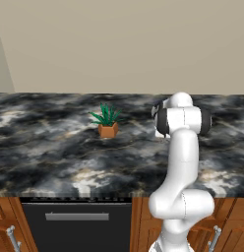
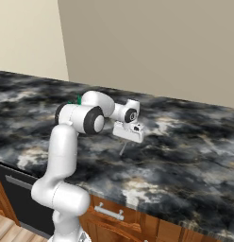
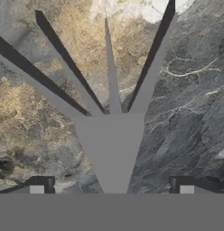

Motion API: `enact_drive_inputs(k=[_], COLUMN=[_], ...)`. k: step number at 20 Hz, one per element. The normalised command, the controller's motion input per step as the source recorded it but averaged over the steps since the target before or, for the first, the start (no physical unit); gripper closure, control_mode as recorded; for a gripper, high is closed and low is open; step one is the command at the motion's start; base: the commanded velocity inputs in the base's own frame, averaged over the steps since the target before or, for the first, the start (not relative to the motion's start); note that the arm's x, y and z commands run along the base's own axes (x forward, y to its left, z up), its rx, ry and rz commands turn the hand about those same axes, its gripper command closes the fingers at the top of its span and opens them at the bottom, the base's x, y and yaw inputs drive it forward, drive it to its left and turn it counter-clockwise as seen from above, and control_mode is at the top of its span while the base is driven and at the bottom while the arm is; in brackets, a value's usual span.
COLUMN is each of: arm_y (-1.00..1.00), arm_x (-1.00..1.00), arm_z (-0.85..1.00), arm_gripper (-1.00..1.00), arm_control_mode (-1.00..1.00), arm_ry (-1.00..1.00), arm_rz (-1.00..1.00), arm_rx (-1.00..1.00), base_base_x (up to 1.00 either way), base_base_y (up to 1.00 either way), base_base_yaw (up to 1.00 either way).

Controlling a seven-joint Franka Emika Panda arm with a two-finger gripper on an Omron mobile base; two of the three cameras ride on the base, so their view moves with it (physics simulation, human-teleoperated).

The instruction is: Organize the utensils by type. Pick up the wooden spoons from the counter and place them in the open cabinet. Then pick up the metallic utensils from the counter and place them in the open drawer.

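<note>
You have the gripper point(image 3: 112, 189) released, its jaws spread wide and low over the grey fork point(image 3: 111, 149), which lies on the counter point(image 1: 45, 147) around the middle of its depth. Nothing is grasped yet. I judge the metal part is only starting; I cannot tell whether the wooden spoons are put away.

Small potted plant point(image 1: 108, 121) (green spiky leaves, terracotta pot) sits upright mid-counter, nearer the back edge than the front. Plain beige wall point(image 1: 124, 44) runs behind the counter's back edge; right base view shows it meeting a second wall at a corner point(image 2: 63, 40). Below the front edge: black dishwasher front point(image 1: 77, 229) with a grey bar handle point(image 1: 77, 216), flanked by reddish-brown cabinet fronts point(image 1: 8, 224) with metal handles point(image 1: 14, 238). Right base view also shows a drawer front point(image 2: 114, 215) with a metal pull point(image 2: 108, 211).
</note>
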Motion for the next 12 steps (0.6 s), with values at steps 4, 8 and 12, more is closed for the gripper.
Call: enact_drive_inputs(k=[4, 8, 12], arm_y=[0.14, 0.03, 0.06], arm_x=[-0.13, -0.19, -0.34], arm_z=[-0.34, -0.31, -0.3], arm_gripper=[1.0, 1.0, 1.0], arm_control_mode=[-1.0, -1.0, -1.0], arm_ry=[0.0, 0.0, 0.0], arm_rz=[-0.15, -0.13, -0.06], arm_rx=[0.0, 0.0, -0.01], base_base_x=[0.0, 0.0, 0.0], base_base_y=[0.0, 0.0, 0.0], base_base_yaw=[0.0, 0.0, 0.0])
